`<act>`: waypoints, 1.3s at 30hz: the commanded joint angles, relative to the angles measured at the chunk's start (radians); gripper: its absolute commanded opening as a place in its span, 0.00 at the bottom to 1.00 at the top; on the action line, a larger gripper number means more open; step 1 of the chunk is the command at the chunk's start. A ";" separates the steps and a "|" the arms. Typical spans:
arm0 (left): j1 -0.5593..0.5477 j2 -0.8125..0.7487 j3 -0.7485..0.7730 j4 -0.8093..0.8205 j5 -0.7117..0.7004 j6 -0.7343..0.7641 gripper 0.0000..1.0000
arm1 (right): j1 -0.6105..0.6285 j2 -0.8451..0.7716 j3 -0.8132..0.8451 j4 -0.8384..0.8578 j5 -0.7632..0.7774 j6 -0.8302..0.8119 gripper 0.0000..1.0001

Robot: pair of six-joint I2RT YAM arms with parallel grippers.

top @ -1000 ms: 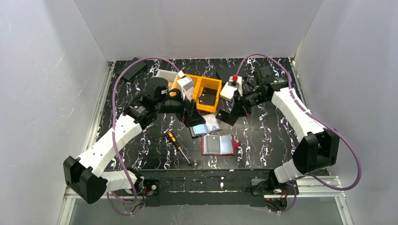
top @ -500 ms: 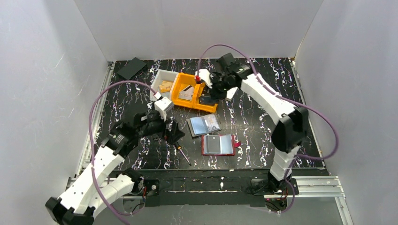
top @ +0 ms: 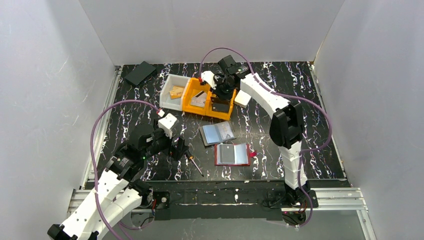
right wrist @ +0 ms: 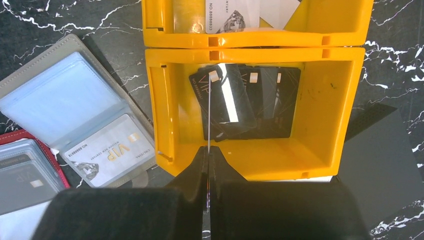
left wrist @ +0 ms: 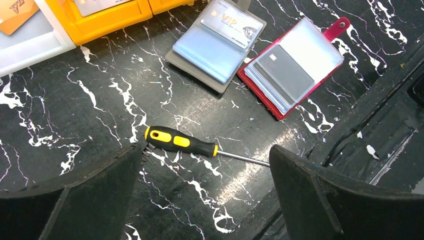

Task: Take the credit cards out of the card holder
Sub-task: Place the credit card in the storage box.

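Pinching card [right wrist: 208, 125] above yellow bin [right wrist: 327, 125].

**"VIP" and a run of eights**

The white card [right wrist: 112, 150] in the grey holder [right wrist: 60, 100] reads "VIP" in gold, and "NO" followed by a run of eights. A smaller word beside it is illegible. A second white card [right wrist: 232, 15] in the yellow bin [right wrist: 330, 125] shows a similar number sideways. The dark card [right wrist: 220, 100] bears a faint "VIP". The orange card [left wrist: 15, 10] in the white bin [left wrist: 35, 42] shows "VIP", cut off at the edge.
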 commanded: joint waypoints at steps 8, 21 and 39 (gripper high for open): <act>0.006 -0.034 0.012 -0.006 -0.026 0.023 0.98 | 0.000 0.089 0.058 -0.006 0.017 0.040 0.01; 0.005 -0.031 0.012 -0.007 -0.032 0.025 0.98 | -0.022 0.212 0.106 -0.013 -0.042 0.089 0.01; 0.007 -0.011 0.015 -0.009 -0.033 0.029 0.98 | -0.076 0.300 0.227 0.015 0.060 0.107 0.06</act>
